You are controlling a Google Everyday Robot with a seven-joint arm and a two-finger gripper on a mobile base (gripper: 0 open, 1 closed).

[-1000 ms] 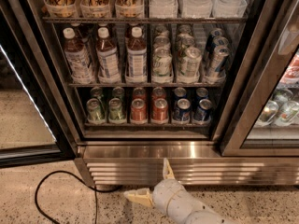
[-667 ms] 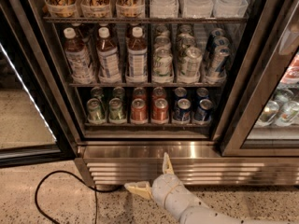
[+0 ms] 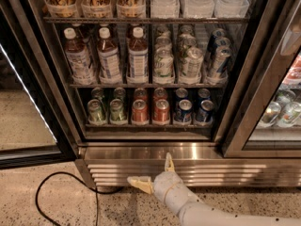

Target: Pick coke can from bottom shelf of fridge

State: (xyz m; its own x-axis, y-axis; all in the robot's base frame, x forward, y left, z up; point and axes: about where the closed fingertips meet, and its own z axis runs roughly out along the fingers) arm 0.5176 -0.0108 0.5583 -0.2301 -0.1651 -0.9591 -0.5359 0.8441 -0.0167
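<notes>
The fridge point(image 3: 150, 157) stands open in front of me, its shiny louvred base at the bottom. On the bottom shelf point(image 3: 148, 125) two rows of red coke cans point(image 3: 139, 112) stand in the middle, with green cans point(image 3: 96, 112) to their left and blue cans point(image 3: 183, 111) to their right. My gripper point(image 3: 153, 173) is low in front of the louvred base, below the red cans and outside the fridge. Its fingers are spread wide, one pointing up point(image 3: 168, 162) and one pointing left point(image 3: 137, 182), and it is empty.
The shelf above holds bottles point(image 3: 108, 55) on the left and taller cans point(image 3: 190, 60) on the right. The dark door frame point(image 3: 51, 93) is at the left, a second glass door point(image 3: 277, 102) at the right. A black cable point(image 3: 61, 192) loops on the speckled floor at the lower left.
The arm has crept slightly down and forward toward the fridge base. The fingers stay spread and the cans have not moved.
</notes>
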